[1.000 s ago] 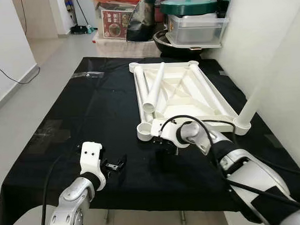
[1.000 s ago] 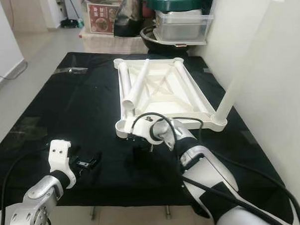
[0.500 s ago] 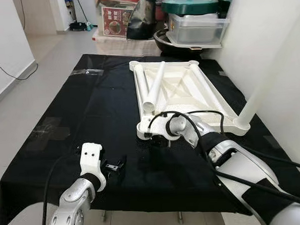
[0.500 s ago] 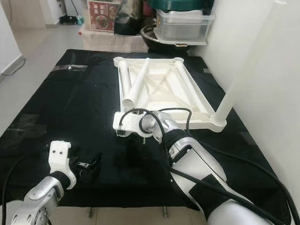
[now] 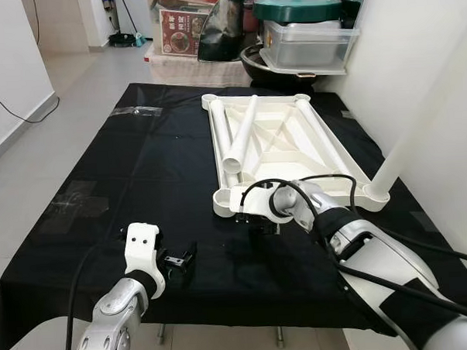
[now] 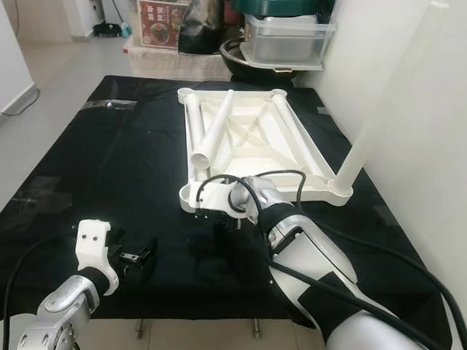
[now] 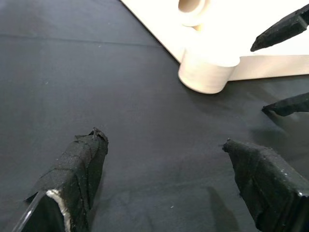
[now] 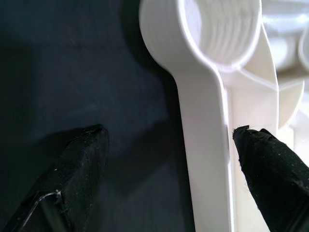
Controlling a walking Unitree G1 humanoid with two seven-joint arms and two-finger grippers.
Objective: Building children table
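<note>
Right gripper point(image 8: 169, 174), jaws apart, straddles the near rim of the white tabletop point(image 5: 282, 138) at its 7 o'clock corner socket point(image 8: 222, 29); left gripper point(image 5: 177, 260), jaws apart, hovers over black cloth point(image 5: 140, 171).

I am standing in a lived-in home, in a plain room with white walls and a pale tiled floor point(image 5: 75, 89). Household clutter is stacked against the far wall: a clear plastic storage box point(image 5: 307, 44) with a green pot lid point(image 5: 294, 6) on top, a dark wok point(image 5: 269, 68) below it, and a printed cardboard carton point(image 5: 181, 34). A loose cable point(image 5: 14, 115) trails along the skirting. My bench point(image 5: 125, 172) is draped in black cloth.
</note>
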